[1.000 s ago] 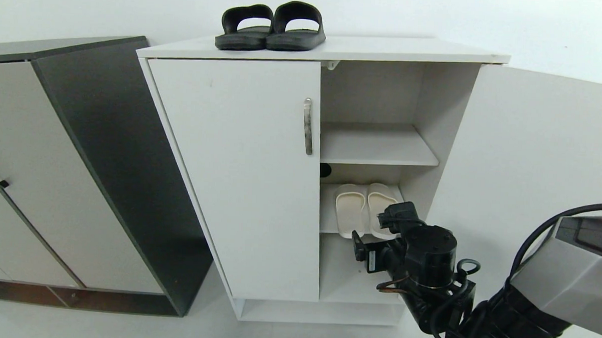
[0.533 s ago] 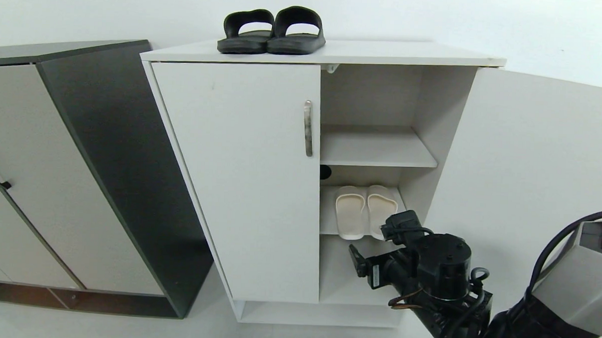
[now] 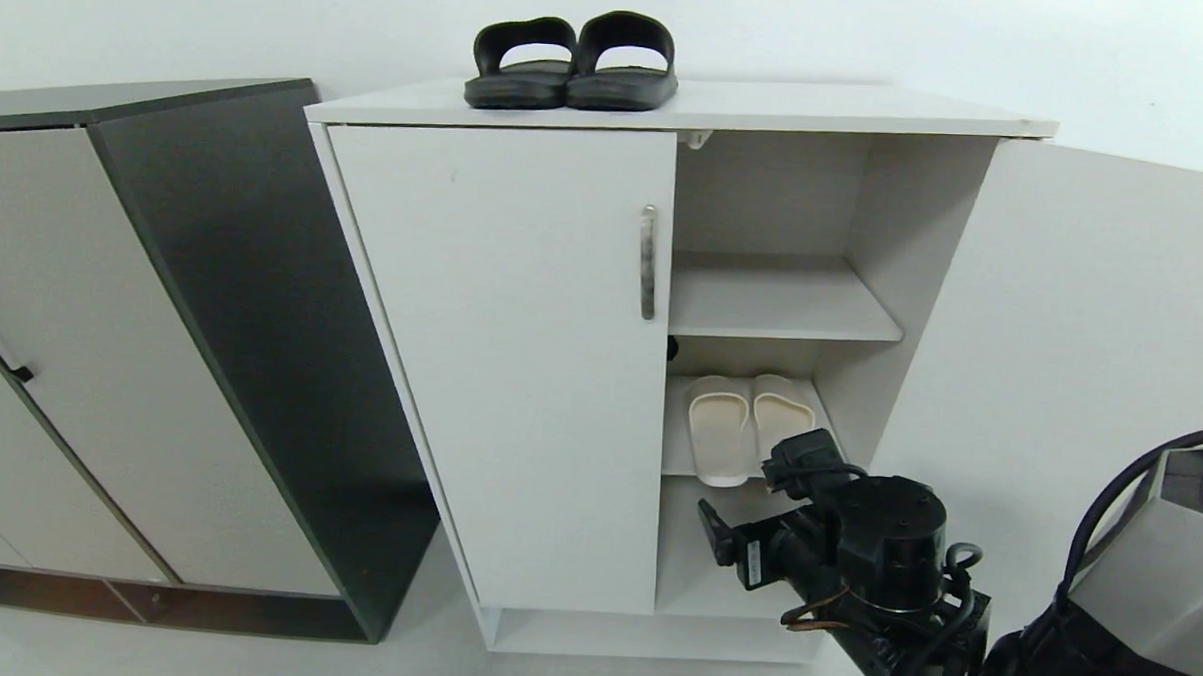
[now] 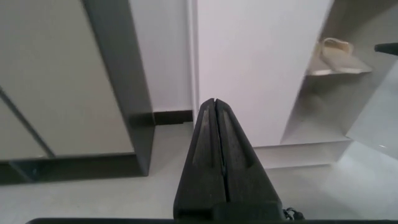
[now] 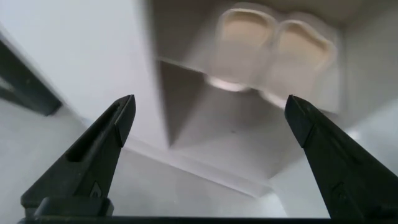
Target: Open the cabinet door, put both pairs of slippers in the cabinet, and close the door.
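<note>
Right end effector: fingers spread wide, holding nothing, just before the cabinet opening.
Left end effector: fingers pressed together, holding nothing, low, facing the left door.
Cream slippers: side by side on the middle shelf.
Right door: swung open.
Black slippers: on the cabinet top.

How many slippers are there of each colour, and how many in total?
Black slippers, on top of the white cabinet: 2
Cream slippers, inside the cabinet: 2
Total: 4
</note>
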Tool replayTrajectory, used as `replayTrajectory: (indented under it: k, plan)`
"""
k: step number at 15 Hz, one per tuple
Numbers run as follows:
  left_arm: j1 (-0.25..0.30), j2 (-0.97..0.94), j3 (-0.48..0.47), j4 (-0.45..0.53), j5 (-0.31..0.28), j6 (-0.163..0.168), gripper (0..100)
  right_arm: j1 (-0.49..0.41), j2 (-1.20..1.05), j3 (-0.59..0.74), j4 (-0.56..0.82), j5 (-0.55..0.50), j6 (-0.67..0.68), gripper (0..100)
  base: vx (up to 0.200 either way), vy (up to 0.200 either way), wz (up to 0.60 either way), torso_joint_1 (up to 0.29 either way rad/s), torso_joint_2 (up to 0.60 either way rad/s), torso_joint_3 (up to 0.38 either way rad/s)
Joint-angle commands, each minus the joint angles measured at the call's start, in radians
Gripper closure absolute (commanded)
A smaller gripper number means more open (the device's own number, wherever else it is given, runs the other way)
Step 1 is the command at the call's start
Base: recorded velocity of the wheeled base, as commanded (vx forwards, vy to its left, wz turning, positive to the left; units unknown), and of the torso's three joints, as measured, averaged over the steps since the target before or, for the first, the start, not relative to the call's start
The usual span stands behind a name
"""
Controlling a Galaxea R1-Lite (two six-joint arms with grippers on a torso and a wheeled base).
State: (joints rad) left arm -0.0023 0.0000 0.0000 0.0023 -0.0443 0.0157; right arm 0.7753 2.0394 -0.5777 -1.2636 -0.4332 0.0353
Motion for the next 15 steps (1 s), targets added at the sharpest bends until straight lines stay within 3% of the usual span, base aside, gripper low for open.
replayTrajectory:
  k: [1, 8, 15]
  plan:
    - [0.001, 0.002, 0.0, -0.001, 0.0, 0.0, 100, -0.001, 0.002, 0.002, 0.0, 0.001, 0.0, 0, 0.0, 0.2, 0.0, -0.002, 0.0, 0.007]
    - [0.001, 0.002, 0.0, -0.001, 0.0, 0.0, 100, -0.001, 0.002, 0.018, -0.003, 0.001, -0.014, 0, 0.0, 0.2, 0.0, 0.003, 0.0, 0.002]
    - [0.001, 0.002, 0.0, -0.001, 0.0, -0.002, 100, -0.013, 0.002, 0.024, -0.025, 0.016, -0.023, 0, 0.0, 0.0, 0.0, 0.0, 0.0, 0.0]
